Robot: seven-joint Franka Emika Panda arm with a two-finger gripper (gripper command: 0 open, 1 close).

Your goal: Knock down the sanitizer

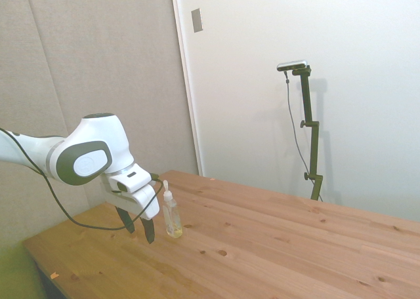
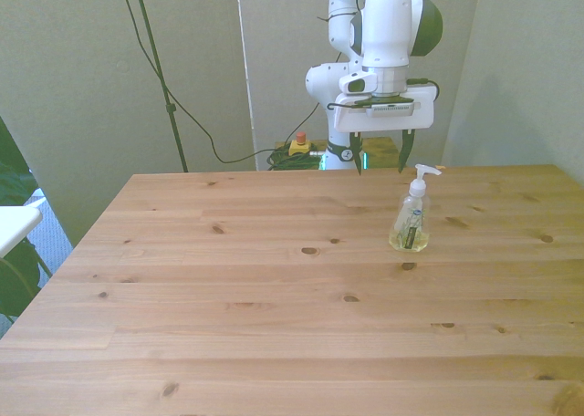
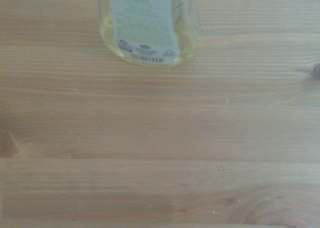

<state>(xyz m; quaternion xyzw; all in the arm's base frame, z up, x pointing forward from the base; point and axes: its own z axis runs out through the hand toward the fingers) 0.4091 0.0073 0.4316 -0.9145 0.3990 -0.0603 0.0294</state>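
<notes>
The sanitizer [image 2: 411, 219] stands upright on the wooden table [image 2: 274, 288], a slim clear bottle of yellowish liquid with a white label and a white nozzle cap. In the side view the sanitizer [image 1: 172, 215] is just right of my gripper [image 1: 140, 236]. My gripper [image 2: 379, 166] is open and holds nothing. It hangs low over the table beyond the bottle, a little toward the front view's left and apart from it. The wrist view shows the lower part of the sanitizer [image 3: 147, 25] with its label, standing on the planks.
The table's far edge [image 2: 274, 173] runs just behind the gripper. Beyond it, cables and a small yellow and red device [image 2: 298, 143] lie by my base. A white surface [image 2: 14, 224] and green leaves sit at the front view's left.
</notes>
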